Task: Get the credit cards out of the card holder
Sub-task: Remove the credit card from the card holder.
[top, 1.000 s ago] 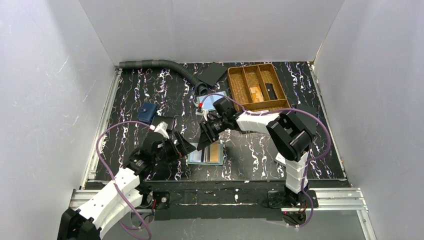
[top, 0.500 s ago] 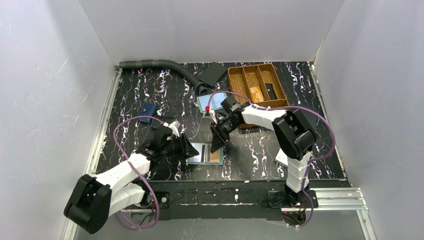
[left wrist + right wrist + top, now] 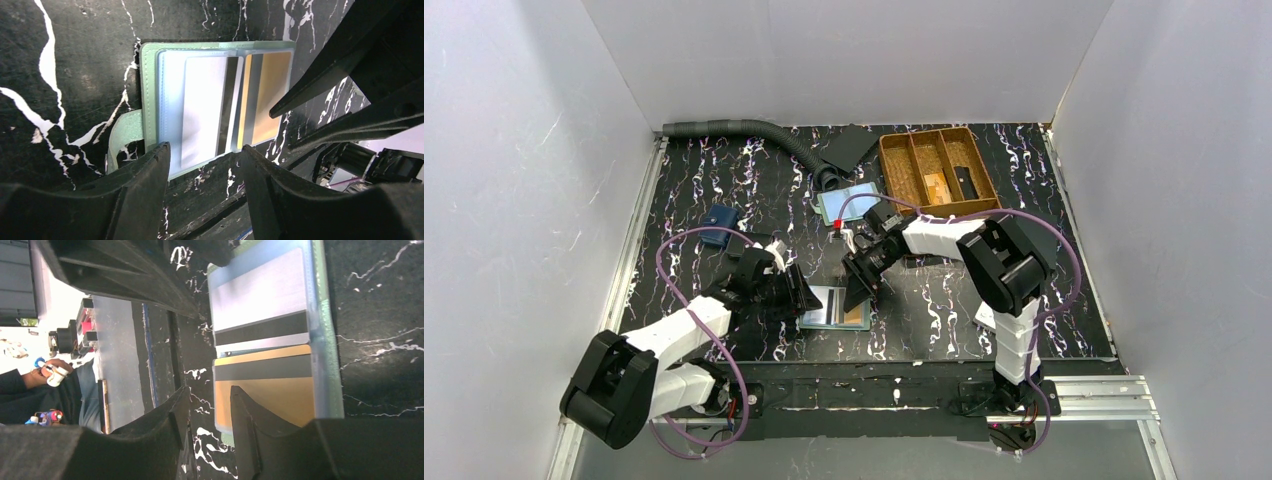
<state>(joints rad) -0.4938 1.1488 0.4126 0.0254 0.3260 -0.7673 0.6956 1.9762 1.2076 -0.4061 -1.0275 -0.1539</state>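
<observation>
Hovering left gripper [image 3: 204, 150]: half-open, empty, at teal-edged bifold card holder [image 3: 148, 90].
Right gripper [image 3: 210, 390]: narrow, empty.
Risk: unpinned holder slides.

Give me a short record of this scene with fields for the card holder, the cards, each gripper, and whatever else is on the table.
card holder: open flat on the table, near the front, between the two grippers
cards: whitish card and orange card, both in their pockets, none out
left gripper: open, fingertips at the holder's edge, holding nothing
right gripper: open with a narrow gap, at the orange panel's edge
also there: wooden tray, second holder, grey hose
</observation>
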